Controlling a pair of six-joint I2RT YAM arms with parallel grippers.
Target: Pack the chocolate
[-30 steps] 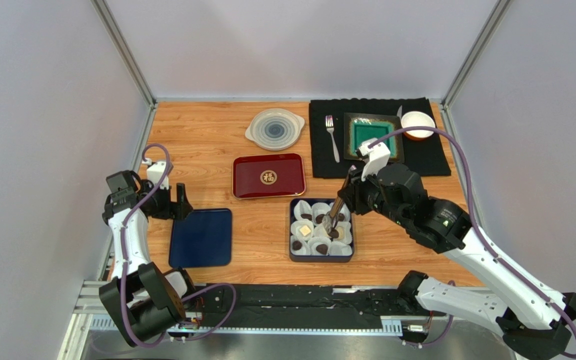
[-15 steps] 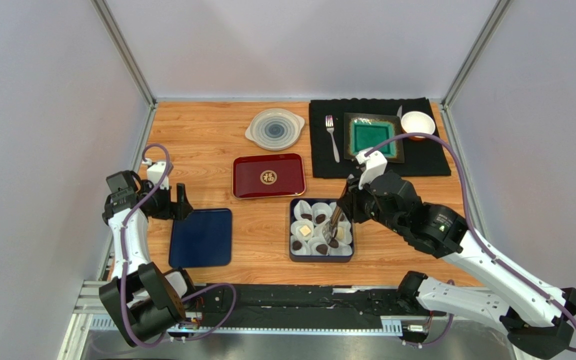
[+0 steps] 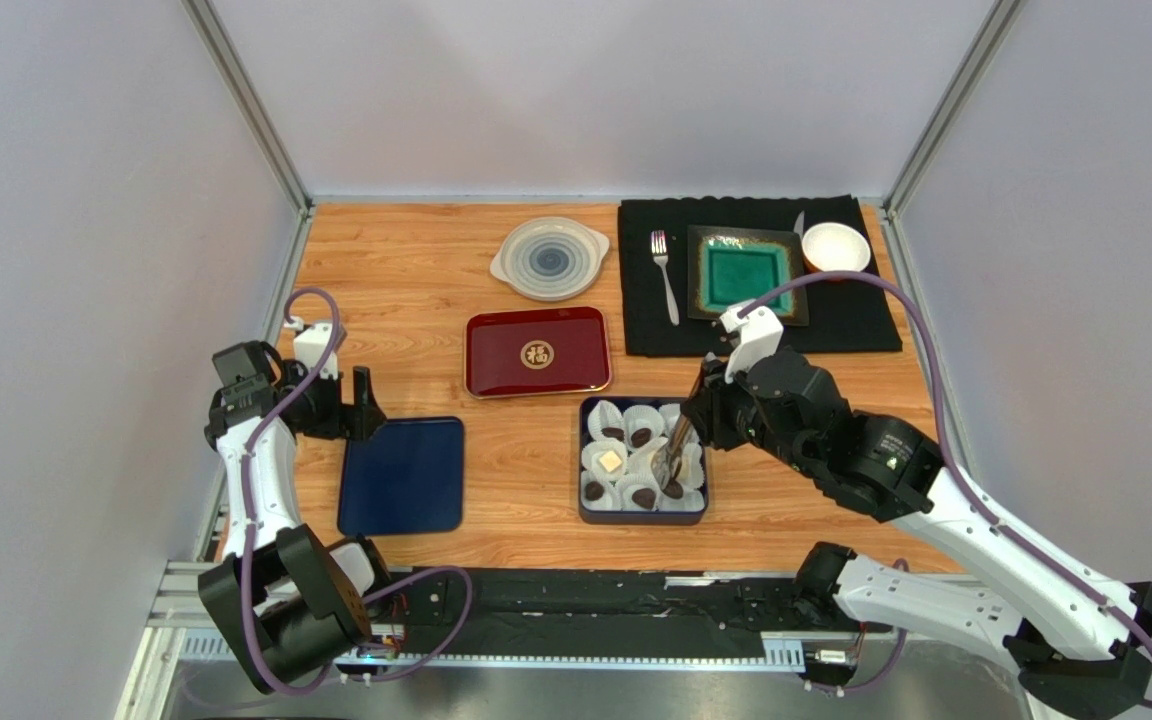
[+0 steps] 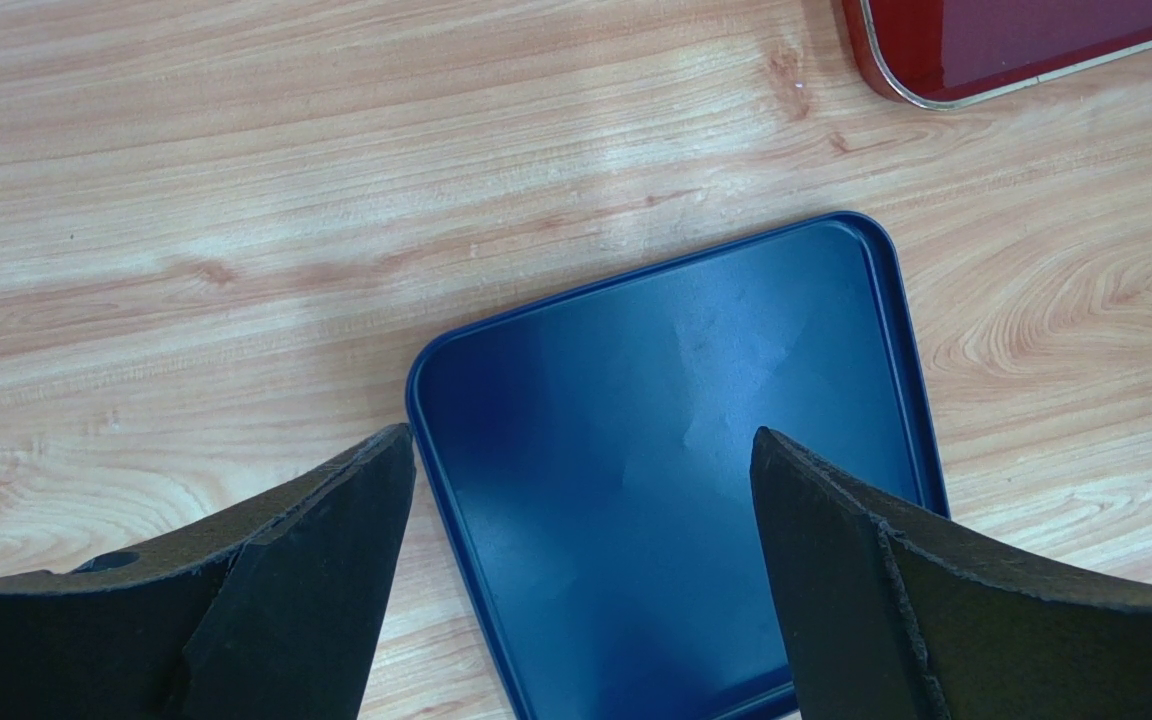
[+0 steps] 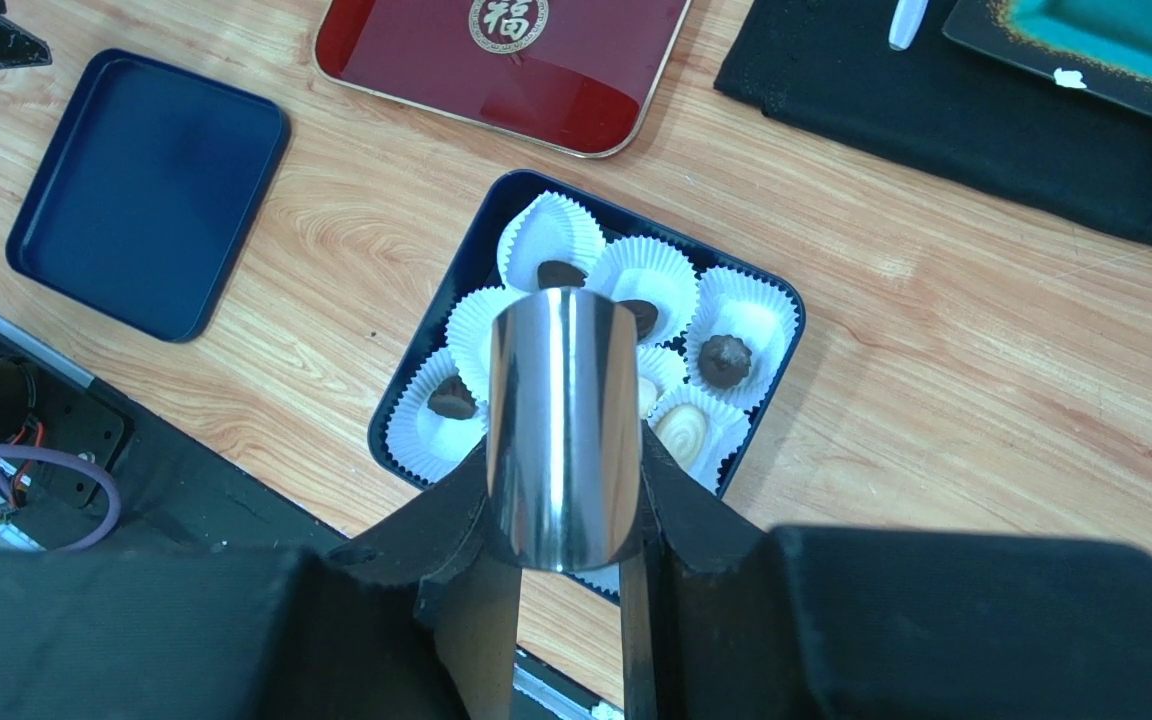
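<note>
A dark blue box holds white paper cups with chocolate: dark pieces and a tan one. In the top view a dark piece and a cream piece show. My right gripper is above the box, shut on steel tongs that reach down into the box's near right part. The tongs' tips are hidden in the right wrist view. My left gripper hangs open and empty over the blue lid.
The blue lid lies left of the box. A red tray sits behind the box, with a clear round dish farther back. A black mat at the back right carries a fork, a green plate and a white bowl.
My right arm has shifted slightly toward the near side, moving the tongs nearer the front right cups of the box. The left arm has not moved.
</note>
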